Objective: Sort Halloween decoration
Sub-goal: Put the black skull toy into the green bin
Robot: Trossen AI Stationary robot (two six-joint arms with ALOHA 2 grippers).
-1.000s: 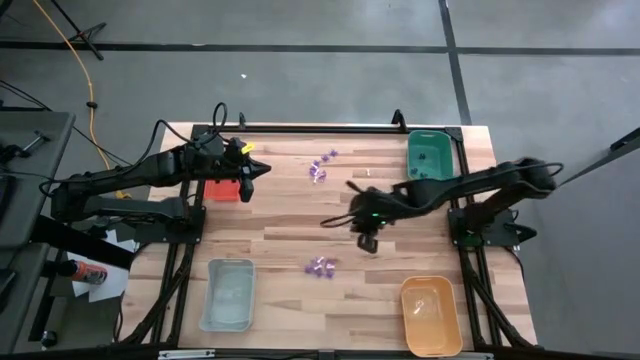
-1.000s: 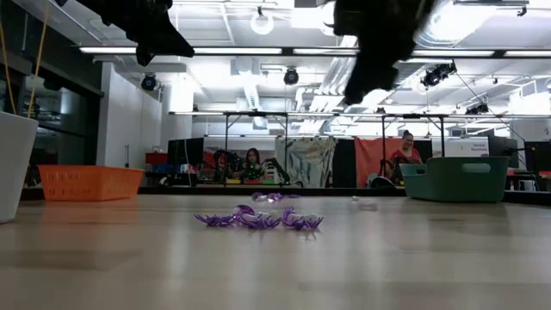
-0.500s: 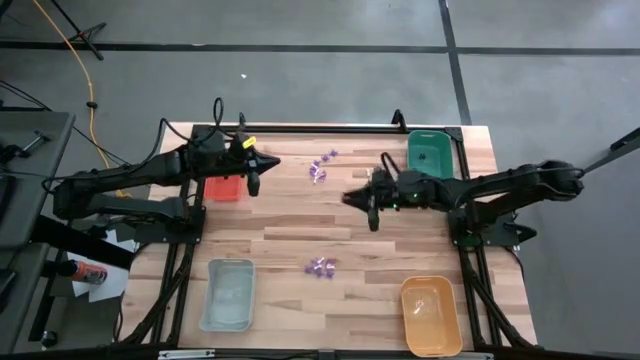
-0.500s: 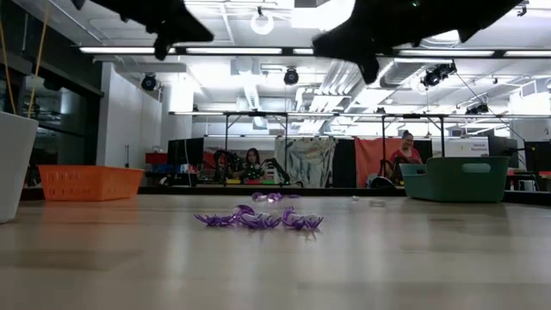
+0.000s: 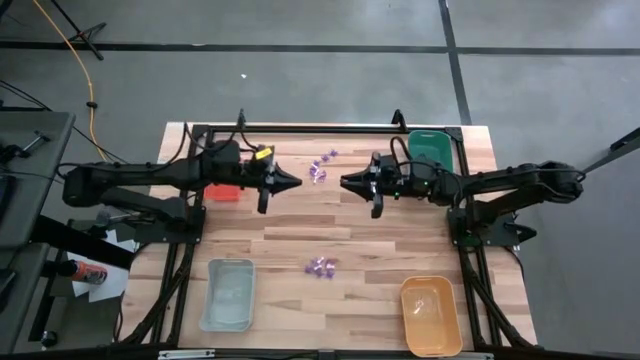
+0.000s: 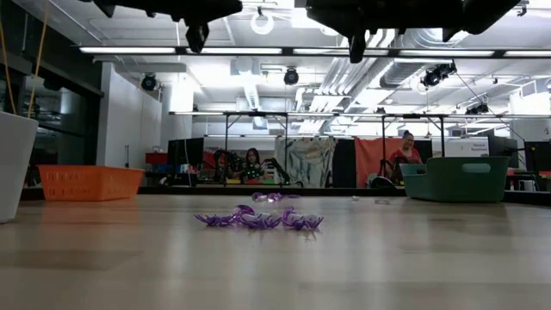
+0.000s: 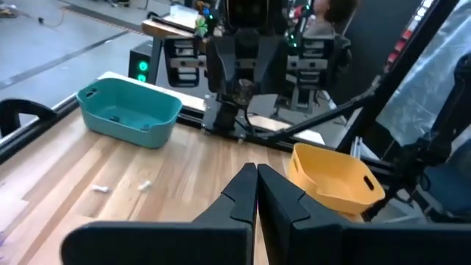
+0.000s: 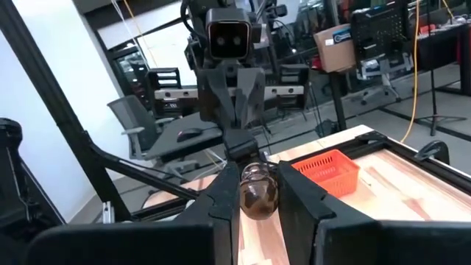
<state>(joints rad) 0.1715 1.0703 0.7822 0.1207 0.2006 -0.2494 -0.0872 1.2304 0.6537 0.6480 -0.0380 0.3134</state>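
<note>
Purple decoration pieces lie in two heaps on the table: a near heap (image 5: 320, 266) (image 6: 258, 220) and a far heap (image 5: 320, 168) (image 6: 269, 197). A few whitish bits (image 7: 99, 188) lie close to the green tray. My right gripper (image 5: 345, 181) (image 8: 257, 193) hovers high over the table's middle, level, pointing left, shut on a dark rounded piece (image 8: 257, 197). My left gripper (image 5: 292, 181) (image 7: 254, 193) faces it from the left, shut and empty, also well above the wood. In the low view both grippers show only at the upper edge (image 6: 198, 34) (image 6: 355, 43). My right gripper pinches the dark rounded piece (image 8: 257, 210) between its two fingers (image 8: 224, 202), one on each side. The fingers lie level and point toward the table's left. The piece is lifted clear of the table.
Four trays stand near the corners: red (image 5: 222, 192) far left, partly under the left arm, green (image 5: 430, 152) far right, pale blue (image 5: 228, 293) near left, orange (image 5: 430, 315) near right. People sit in the room behind the table (image 6: 252, 164).
My right gripper rose from low over the table's middle, moved toward the far edge and tipped from pointing down to level, facing left. My left gripper swung from beside the red tray toward the table's middle and rose. The two tips now face each other.
</note>
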